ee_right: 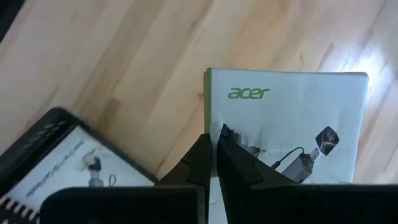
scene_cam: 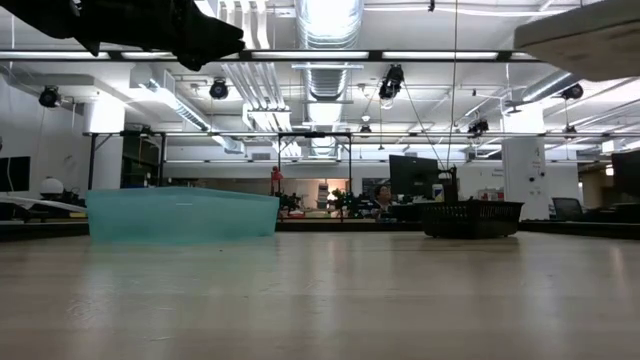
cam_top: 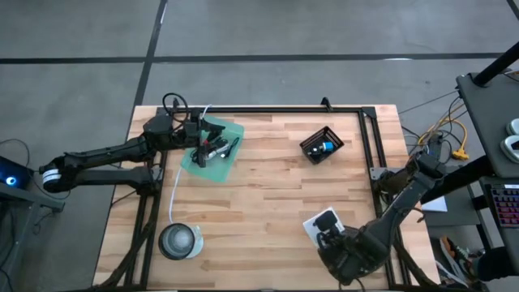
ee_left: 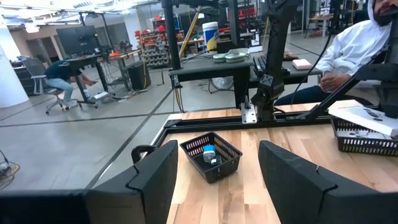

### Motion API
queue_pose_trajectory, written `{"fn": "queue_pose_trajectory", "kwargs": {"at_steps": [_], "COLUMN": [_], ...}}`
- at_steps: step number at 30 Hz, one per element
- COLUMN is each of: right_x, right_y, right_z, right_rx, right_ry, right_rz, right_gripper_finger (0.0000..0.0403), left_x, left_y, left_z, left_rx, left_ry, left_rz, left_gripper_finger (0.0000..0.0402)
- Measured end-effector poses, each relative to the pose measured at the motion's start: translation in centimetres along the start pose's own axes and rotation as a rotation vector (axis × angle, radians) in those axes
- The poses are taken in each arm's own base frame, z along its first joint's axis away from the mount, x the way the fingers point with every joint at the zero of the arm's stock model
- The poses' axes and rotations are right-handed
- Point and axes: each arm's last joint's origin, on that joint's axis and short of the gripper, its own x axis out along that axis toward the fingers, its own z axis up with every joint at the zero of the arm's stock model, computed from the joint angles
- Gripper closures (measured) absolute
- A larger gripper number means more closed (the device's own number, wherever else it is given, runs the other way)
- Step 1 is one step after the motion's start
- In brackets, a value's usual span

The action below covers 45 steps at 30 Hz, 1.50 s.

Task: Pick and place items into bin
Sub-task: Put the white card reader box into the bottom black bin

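Observation:
My right gripper (ee_right: 213, 140) is shut on a white "acer" printed packet (ee_right: 292, 112) at the table's near right (cam_top: 318, 221). In the low view the packet's pale underside (scene_cam: 590, 40) shows high up. A second packet (ee_right: 68, 168) lies in a black mesh basket beside it. My left gripper (cam_top: 214, 146) hangs open and level over the teal bin (cam_top: 232, 132), which holds black cables and other dark items (cam_top: 209, 154). A black mesh basket (cam_top: 311, 143) at the far right holds a small blue piece (ee_left: 209, 150). My right gripper pinches the white packet between its two fingers near one edge (ee_right: 233, 140), where the wrapper is crinkled. The fingers come from above, slanting steeply down. The packet is lifted clear of the table and sits tilted in the hold.
A round clear lidded tub (cam_top: 178, 241) stands at the near left. A white cord (cam_top: 175, 191) runs from the bin toward the tub. Black frame rails (cam_top: 369, 138) border the table's far and right sides. A seated person (ee_left: 367, 43) is beyond the table.

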Motion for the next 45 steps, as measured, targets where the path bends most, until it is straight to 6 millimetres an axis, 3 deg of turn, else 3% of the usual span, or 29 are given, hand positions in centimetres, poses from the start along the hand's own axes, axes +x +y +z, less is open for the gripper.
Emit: {"fn": "queue_pose_trajectory", "kwargs": {"at_steps": [7, 22, 33, 45], "right_x": [-0.8, -2.4, -0.9, -0.2], "right_y": [1.5, 6.0, 8.0, 8.3], "right_z": [-0.8, -4.5, -7.0, -7.5], "right_rx": [-0.104, -0.334, -0.419, -0.607], "right_ry": [-0.013, -0.017, 0.13, 0.122], "right_rz": [0.01, 0.092, 0.301, 0.336], "right_gripper_finger": [0.0394, 0.0394, 0.0394, 0.0394], "left_x": [0.1, 0.8, 1.9, 2.7], "left_y": [0.0, 0.1, 0.2, 0.4], "left_z": [-0.1, -0.5, -1.5, -1.2], "left_rx": [-0.002, -0.006, -0.016, 0.004], "left_ry": [0.006, 0.019, 0.066, -0.014], "left_rz": [-0.002, -0.003, -0.011, 0.002], "left_gripper_finger": [0.0194, 0.0194, 0.0194, 0.0194]}}
